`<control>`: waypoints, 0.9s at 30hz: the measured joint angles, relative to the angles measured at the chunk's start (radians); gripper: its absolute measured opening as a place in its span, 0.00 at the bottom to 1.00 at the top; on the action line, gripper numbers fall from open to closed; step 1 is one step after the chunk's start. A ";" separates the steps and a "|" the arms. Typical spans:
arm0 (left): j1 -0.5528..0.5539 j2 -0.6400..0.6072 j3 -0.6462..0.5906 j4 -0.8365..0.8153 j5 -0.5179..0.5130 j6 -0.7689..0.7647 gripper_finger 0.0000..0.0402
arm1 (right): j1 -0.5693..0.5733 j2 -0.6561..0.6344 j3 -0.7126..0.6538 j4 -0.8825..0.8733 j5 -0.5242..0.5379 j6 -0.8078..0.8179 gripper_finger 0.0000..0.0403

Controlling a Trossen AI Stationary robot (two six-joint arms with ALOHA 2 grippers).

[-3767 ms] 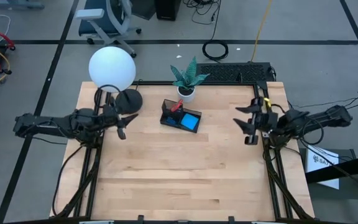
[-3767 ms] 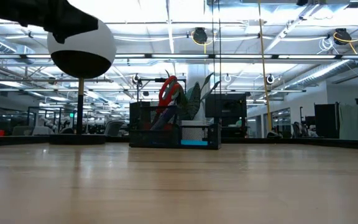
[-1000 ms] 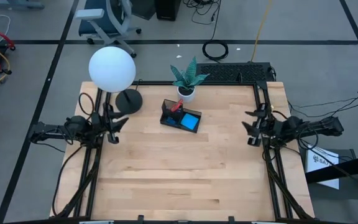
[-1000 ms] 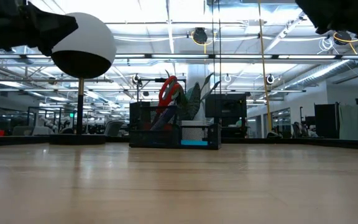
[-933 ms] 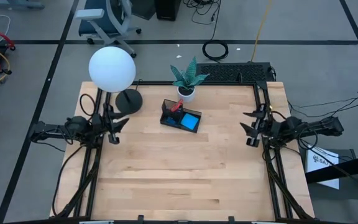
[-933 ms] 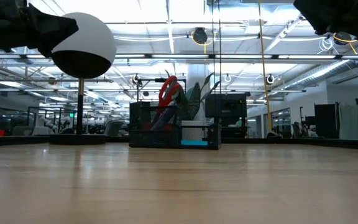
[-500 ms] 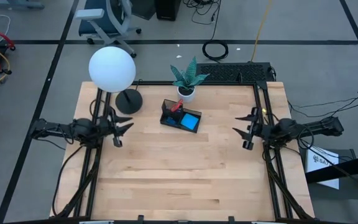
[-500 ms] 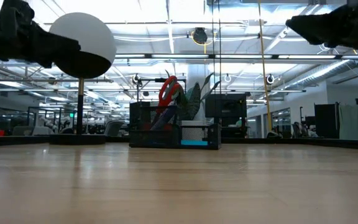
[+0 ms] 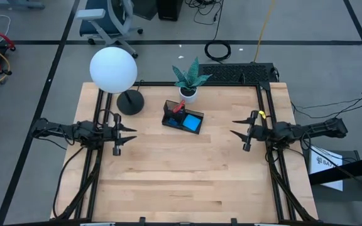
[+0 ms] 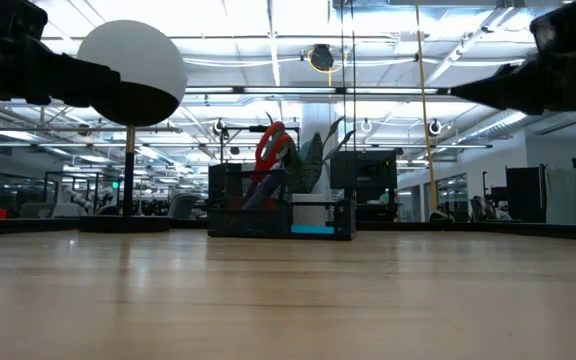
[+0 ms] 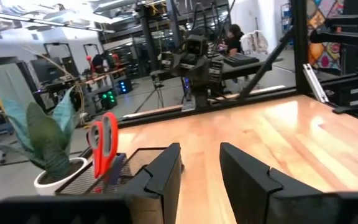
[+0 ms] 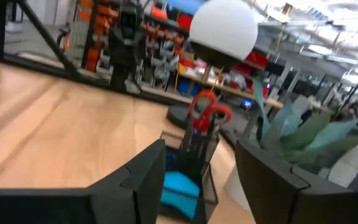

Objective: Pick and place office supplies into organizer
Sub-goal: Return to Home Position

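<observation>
Scissors (image 9: 178, 107) and blue note pad (image 9: 194, 122) sit in the organizer (image 9: 167, 120); left tool (image 9: 132, 134) and right tool (image 9: 234, 127) hover open, empty, task apparently complete.

The surface (image 9: 181, 176) carries one black organizer (image 9: 167, 119), one pair of red-handled scissors (image 9: 178, 108), one blue note pad (image 9: 193, 122), one potted plant (image 9: 189, 75) and one globe lamp (image 9: 113, 69).
</observation>
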 joint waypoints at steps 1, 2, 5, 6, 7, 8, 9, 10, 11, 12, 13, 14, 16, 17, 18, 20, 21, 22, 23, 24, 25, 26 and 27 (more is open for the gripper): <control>0.000 0.000 0.000 -0.001 0.006 0.001 0.30 | -0.002 0.000 0.000 -0.014 0.002 0.009 0.46; 0.000 0.000 0.000 -0.003 0.011 0.001 0.30 | -0.005 0.000 0.000 -0.033 0.001 0.017 0.46; 0.000 0.000 0.000 -0.005 0.019 0.000 0.30 | -0.015 0.000 0.000 -0.079 -0.001 0.054 0.46; 0.000 0.000 0.000 -0.005 0.019 0.000 0.30 | -0.018 0.000 0.000 -0.096 -0.004 0.074 0.46; 0.000 0.000 0.000 -0.005 0.020 -0.001 0.30 | -0.021 0.000 0.000 -0.113 -0.021 0.095 0.46; 0.000 0.000 0.000 -0.006 0.020 -0.001 0.30 | -0.025 0.000 0.000 -0.122 -0.057 0.116 0.46; 0.000 0.000 0.000 -0.006 0.020 -0.001 0.30 | -0.028 0.000 0.000 -0.126 -0.103 0.136 0.46; 0.000 0.000 0.000 -0.006 0.020 -0.001 0.30 | -0.033 0.000 0.000 -0.125 -0.159 0.157 0.46; 0.000 0.000 0.000 -0.006 0.019 -0.001 0.30 | -0.037 0.000 0.000 -0.123 -0.215 0.168 0.46; 0.000 0.000 0.000 -0.006 0.019 -0.002 0.30 | -0.040 0.000 0.000 -0.122 -0.260 0.174 0.46; 0.000 0.000 0.000 -0.006 0.020 -0.002 0.30 | -0.043 0.000 0.000 -0.121 -0.290 0.177 0.46; 0.000 0.000 0.000 -0.007 0.019 -0.002 0.30 | -0.046 0.000 0.000 -0.121 -0.301 0.178 0.46; 0.000 0.000 0.000 -0.007 0.020 -0.004 0.30 | -0.053 0.000 0.000 -0.123 -0.307 0.177 0.46; 0.000 0.000 0.000 -0.008 0.020 -0.005 0.30 | -0.058 0.000 0.000 -0.124 -0.307 0.177 0.46; 0.000 0.000 0.000 -0.008 0.020 -0.005 0.30 | -0.063 0.000 0.000 -0.128 -0.308 0.177 0.46; 0.000 0.000 0.000 -0.008 0.020 -0.003 0.30 | -0.072 0.000 0.000 -0.149 -0.309 0.180 0.46; 0.000 0.000 0.000 -0.008 0.020 -0.003 0.30 | -0.076 0.000 0.000 -0.161 -0.309 0.181 0.47; 0.000 0.000 0.000 -0.008 0.020 -0.003 0.30 | -0.081 0.000 0.000 -0.168 -0.311 0.181 0.47; 0.000 0.000 0.000 -0.008 0.020 -0.003 0.30 | -0.086 0.000 0.000 -0.178 -0.312 0.184 0.47; 0.000 0.000 0.000 -0.008 0.020 -0.004 0.30 | -0.092 0.000 0.000 -0.191 -0.312 0.187 0.47; 0.000 0.000 0.000 -0.008 0.020 -0.004 0.30 | -0.098 0.000 0.000 -0.200 -0.311 0.188 0.47; 0.000 0.001 0.000 -0.008 0.020 -0.003 0.30 | -0.105 0.001 0.000 -0.202 -0.312 0.188 0.47; 0.000 0.004 0.000 -0.008 0.020 -0.003 0.30 | -0.109 0.001 0.000 -0.203 -0.313 0.189 0.47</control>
